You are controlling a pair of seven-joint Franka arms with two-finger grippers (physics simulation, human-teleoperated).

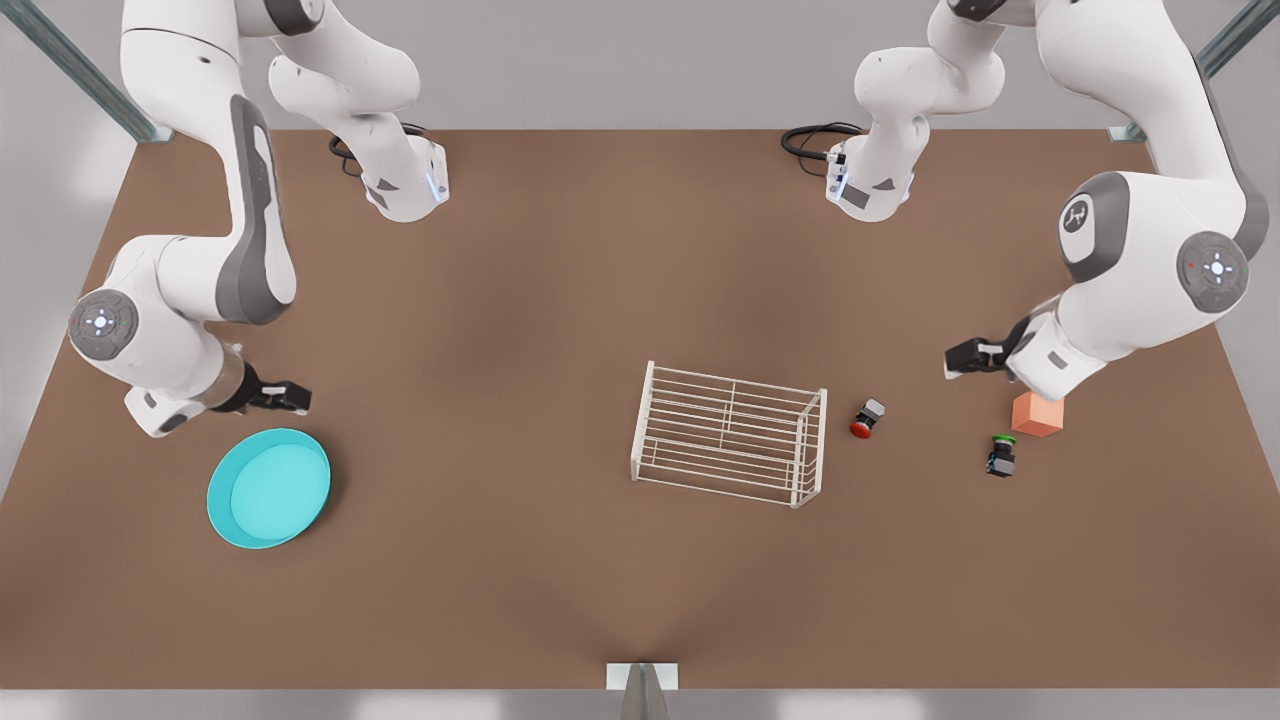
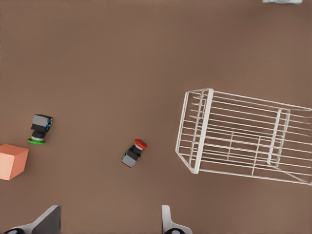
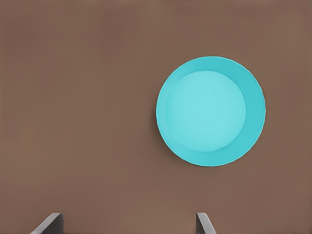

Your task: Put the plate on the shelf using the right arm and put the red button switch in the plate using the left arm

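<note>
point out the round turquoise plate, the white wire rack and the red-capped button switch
round turquoise plate (image 1: 269, 488), front view, centre of the dish floor
white wire rack (image 1: 728, 410), front view, top bars
red-capped button switch (image 1: 866, 418), front view, its middle, between red cap and grey body

Plate (image 1: 268, 488): round turquoise shallow dish, raised rim, flat on the table at the front view's left, empty.
Shelf (image 1: 729, 433): white wire rack, upright, mid-table, nothing on it.
Red button switch (image 1: 866, 418): red cap, black-and-grey body, lying tipped just beside the shelf.
</note>
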